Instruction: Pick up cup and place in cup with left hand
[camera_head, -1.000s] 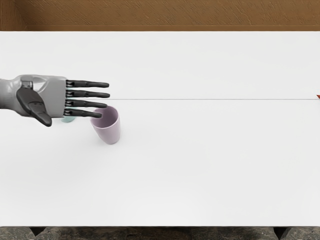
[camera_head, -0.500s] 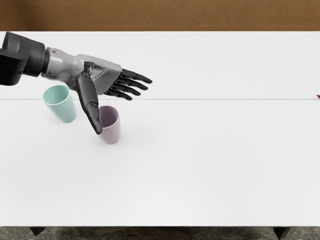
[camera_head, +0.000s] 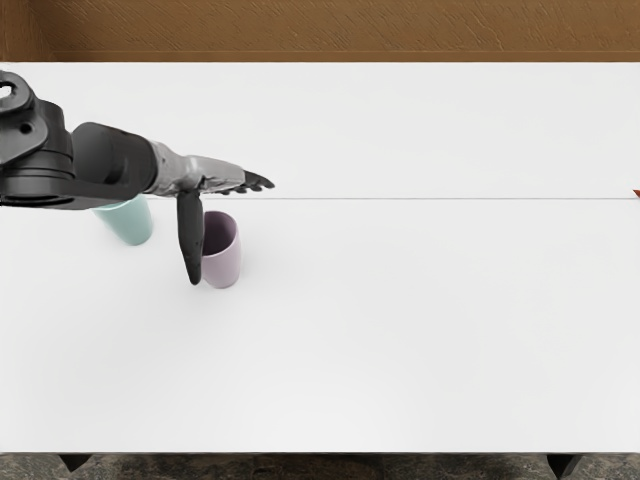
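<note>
My left hand (camera_head: 228, 228) reaches in from the left edge, seen nearly edge-on, with its fingers extended to the right and its thumb pointing down the picture. Nothing is in its grasp. The purple cup (camera_head: 223, 265) stands on the table just right of the thumb, which covers part of its left side; whether they touch I cannot tell. Further left is the teal cup (camera_head: 132, 226), its upper part hidden behind the forearm.
The white table (camera_head: 400, 330) carries a thin line across it, and a brown panel (camera_head: 330, 30) runs behind its far edge. A small orange-brown object (camera_head: 637, 194) is cut off by the right edge.
From above the teal cup, the left hand has moved right and rolled until nearly edge-on, its thumb now pointing down the picture beside the purple cup. Both cups have stayed put.
</note>
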